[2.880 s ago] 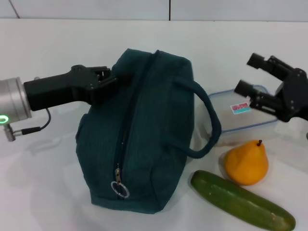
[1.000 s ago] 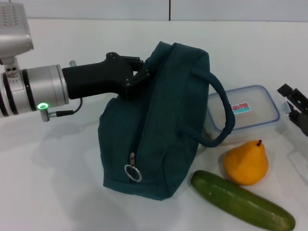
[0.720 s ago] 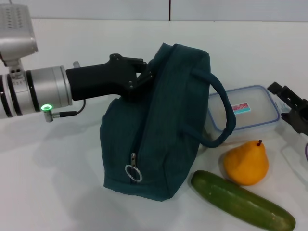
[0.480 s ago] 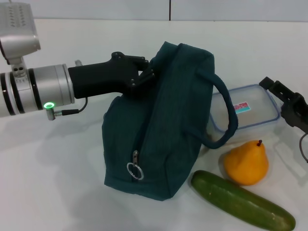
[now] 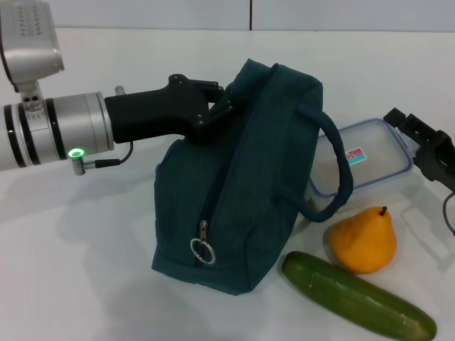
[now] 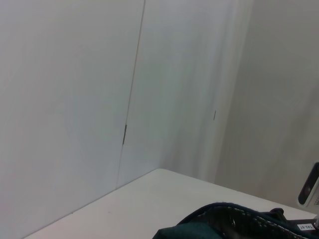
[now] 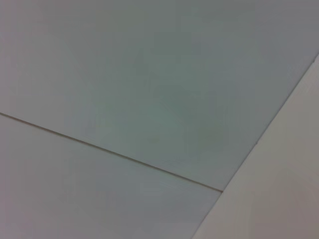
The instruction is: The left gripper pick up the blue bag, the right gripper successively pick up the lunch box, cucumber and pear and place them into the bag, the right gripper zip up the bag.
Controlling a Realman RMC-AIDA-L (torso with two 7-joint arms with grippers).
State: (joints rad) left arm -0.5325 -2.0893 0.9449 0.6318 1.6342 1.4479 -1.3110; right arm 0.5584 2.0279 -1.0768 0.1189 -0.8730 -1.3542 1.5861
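Head view: left gripper (image 5: 213, 112), clamped on the bag (image 5: 242, 185), has tipped it up further; right gripper (image 5: 426, 145), finger state unclear, has returned beside the box (image 5: 370, 160). Left wrist view: bag's top edge. Box pickup looks next.

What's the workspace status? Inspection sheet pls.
Surface: white table.
Job's things: blue bag tilted, zipper open; lunch box behind it; pear and cucumber beside it.
Clutter: nothing seen.
Grippers: left gripper shut on the bag's top edge; right gripper past the lunch box's far side.
Cables: thin black lead under the left wrist.
Surroundings: panelled white wall.
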